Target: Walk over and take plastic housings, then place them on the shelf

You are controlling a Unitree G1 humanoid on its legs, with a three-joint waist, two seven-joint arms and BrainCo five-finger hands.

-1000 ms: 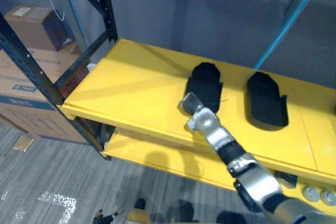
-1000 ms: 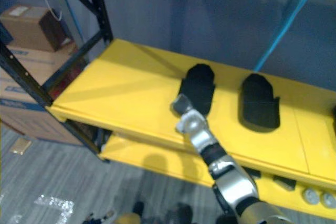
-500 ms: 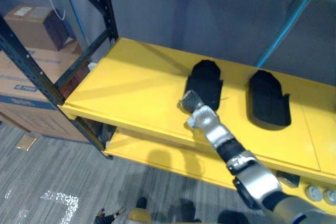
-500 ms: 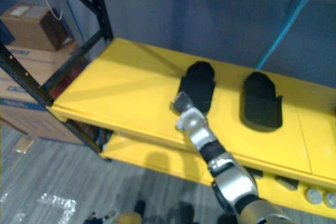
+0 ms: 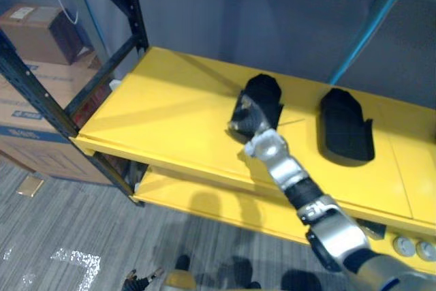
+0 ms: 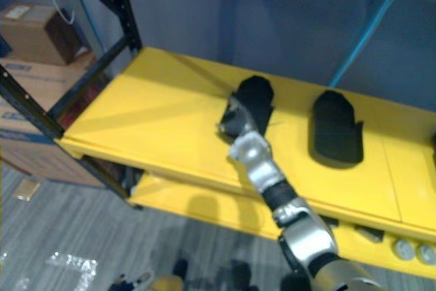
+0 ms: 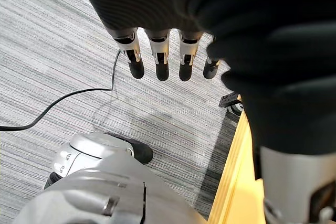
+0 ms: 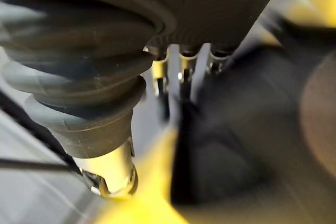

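- Eye views: two black housings lie apart on the yellow shelf (image 5: pixel 170 103). The right hand (image 5: pixel 249 119) is at the near left edge of the left housing (image 5: pixel 267 95), and the right housing (image 5: pixel 346 126) lies untouched. Cardboard boxes (image 5: pixel 30 66) stand beside the rack.
- Left wrist view: the left hand (image 7: pixel 160 59) hangs over the grey floor (image 7: pixel 63 40), its fingers straight and holding nothing.
- Right wrist view: the right hand is against the left housing; I cannot tell whether it grips.
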